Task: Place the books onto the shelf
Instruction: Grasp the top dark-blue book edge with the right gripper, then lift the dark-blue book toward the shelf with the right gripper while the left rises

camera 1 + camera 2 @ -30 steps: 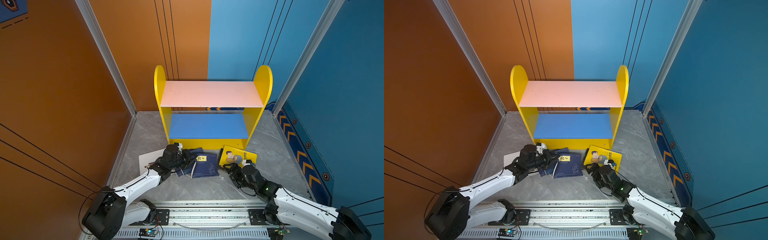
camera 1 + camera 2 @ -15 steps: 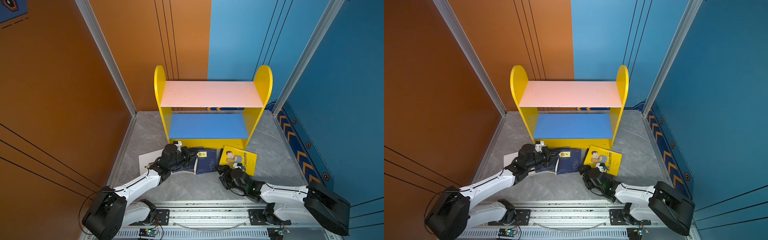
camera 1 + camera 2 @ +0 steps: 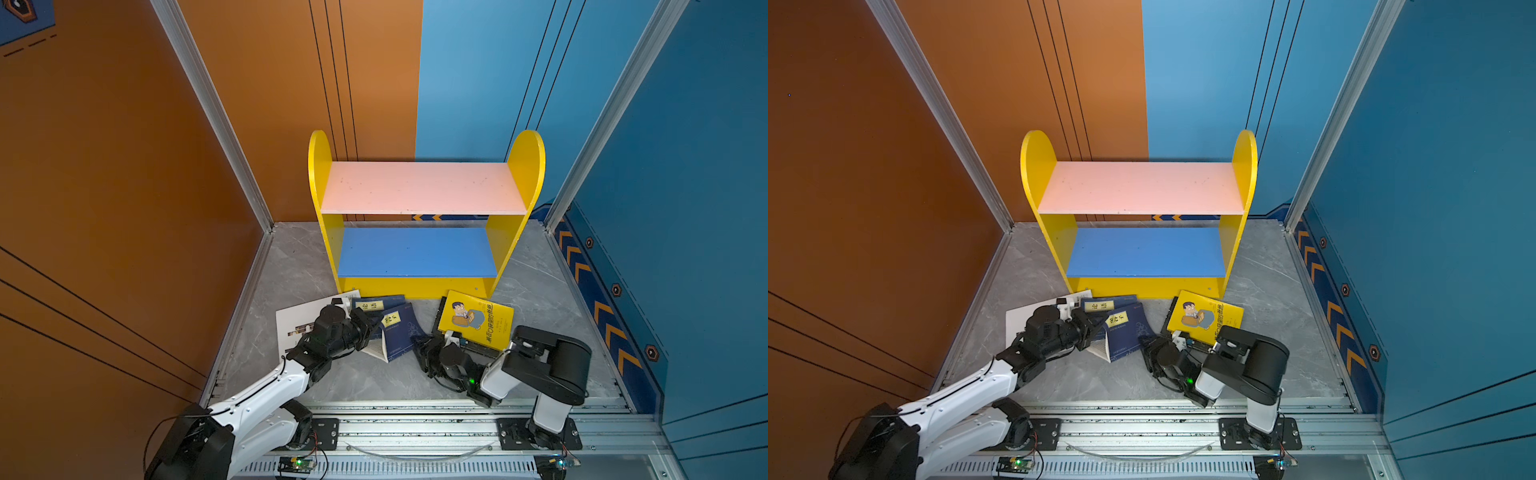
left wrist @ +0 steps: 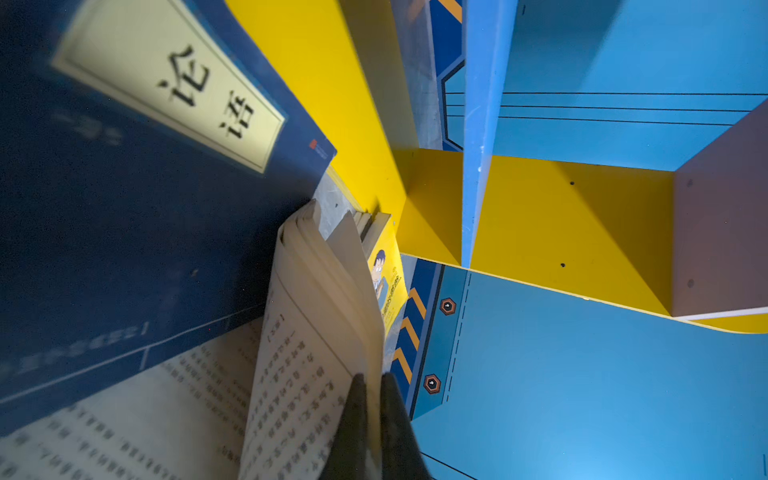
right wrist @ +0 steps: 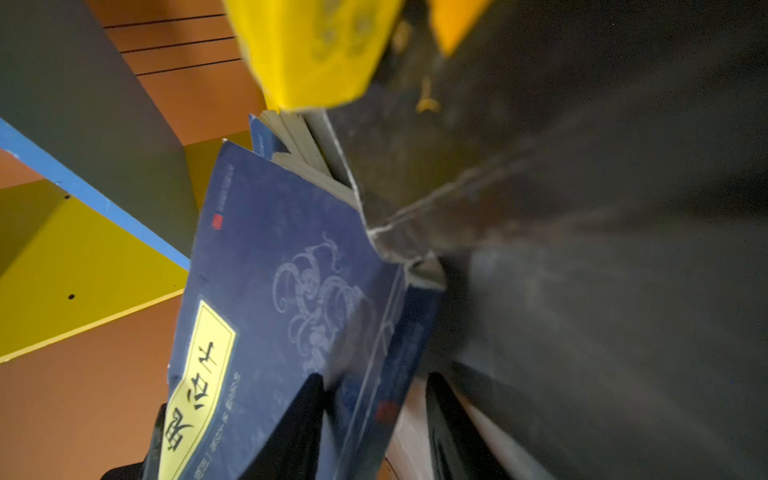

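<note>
So the left gripper [image 3: 371,327] is pinching a wad of pages of the navy book [image 3: 401,332], jaws closed on them. The book's lying half-open on the floor just before the shelf [image 3: 415,287], long axis slanting toward it. The right gripper [image 3: 419,344] is straddling its spine edge, and I can't tell if it's clamping.

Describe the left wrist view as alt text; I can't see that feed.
The left gripper is pinched shut on the fanned pages of an open book. A navy book with a cream title label lies close by; beyond are the yellow shelf and a yellow cartoon book.
</note>
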